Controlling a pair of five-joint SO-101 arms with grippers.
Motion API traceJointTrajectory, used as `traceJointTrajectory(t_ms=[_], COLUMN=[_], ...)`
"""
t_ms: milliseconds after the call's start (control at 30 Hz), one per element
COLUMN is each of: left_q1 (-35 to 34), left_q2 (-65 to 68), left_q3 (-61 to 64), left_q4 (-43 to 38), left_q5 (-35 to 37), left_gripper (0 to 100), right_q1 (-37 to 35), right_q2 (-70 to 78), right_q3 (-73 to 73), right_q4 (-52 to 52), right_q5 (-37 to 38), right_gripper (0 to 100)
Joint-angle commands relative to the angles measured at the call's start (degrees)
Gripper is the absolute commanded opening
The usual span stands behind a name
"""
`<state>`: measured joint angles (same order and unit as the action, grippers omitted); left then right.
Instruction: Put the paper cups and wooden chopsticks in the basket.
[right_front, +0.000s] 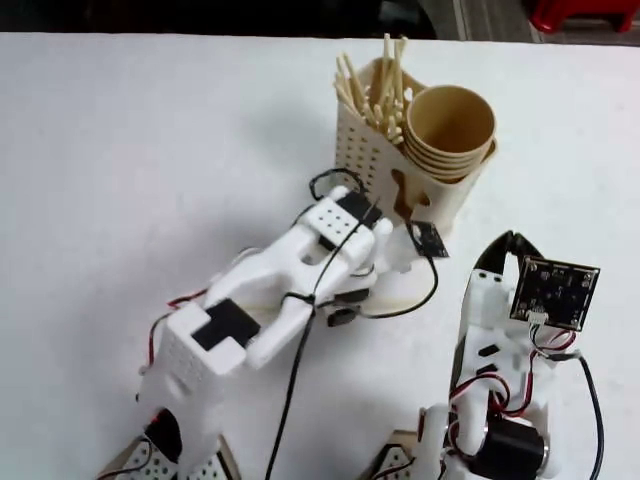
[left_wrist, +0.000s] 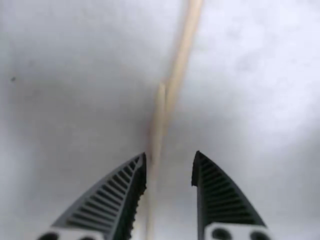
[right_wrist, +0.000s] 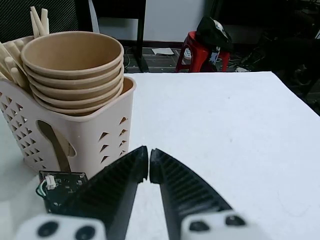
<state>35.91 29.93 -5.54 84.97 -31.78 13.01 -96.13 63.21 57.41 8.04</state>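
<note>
A beige perforated basket (right_front: 372, 150) stands at the table's far middle, with several wooden chopsticks (right_front: 375, 85) upright in one half and several stacked paper cups (right_front: 450, 130) in the other. The basket (right_wrist: 95, 135) and cups (right_wrist: 72, 65) sit just ahead of my right gripper (right_wrist: 149, 152), which is shut and empty. My left arm (right_front: 335, 240) lies close in front of the basket. Its gripper (left_wrist: 169, 162) is open, low over the table. A pair of wooden chopsticks (left_wrist: 172, 85) lies flat on the table and runs in between the fingers, near one finger (left_wrist: 127, 192).
The white table (right_front: 130, 150) stretches wide to the left of the basket and to its right (right_wrist: 225, 130). My right gripper (right_front: 505, 245) points toward the basket's right side. A small camera board (right_wrist: 60, 187) of the left arm sits by the basket's foot.
</note>
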Motion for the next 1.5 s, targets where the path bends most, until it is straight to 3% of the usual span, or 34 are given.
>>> traceJointTrajectory(t_ms=[0,167,400,833,1133,1367,1467], left_q1=[-0.4,0.6,0.6,-3.4,-4.0,-7.6,-9.0], left_q2=[3.7,6.1,3.7,-15.4,-19.6,-31.7,-33.5], left_q3=[-2.9,-4.0,-2.3,-2.2,1.4,-9.9,-19.3], left_q4=[-4.7,-3.9,-2.7,9.3,6.2,6.0,5.9], left_q5=[0.8,0.4,0.3,-1.2,-1.0,-0.5,2.8], left_gripper=[11,2,2,2,2,2,2], right_q1=[0.4,0.3,0.5,0.5,0.4,0.2,0.2], right_q2=[-0.7,-0.7,-0.7,-0.7,-0.7,-0.7,-0.7], right_q3=[-0.4,-0.4,-0.4,-0.4,-0.4,-0.4,-0.4], right_q4=[-0.9,-0.9,-0.9,-0.9,-0.9,-0.9,-0.9], right_q5=[0.1,0.1,0.1,0.1,0.1,0.1,0.1], right_gripper=[2.5,2.5,2.5,2.5,2.5,2.5,2.5])
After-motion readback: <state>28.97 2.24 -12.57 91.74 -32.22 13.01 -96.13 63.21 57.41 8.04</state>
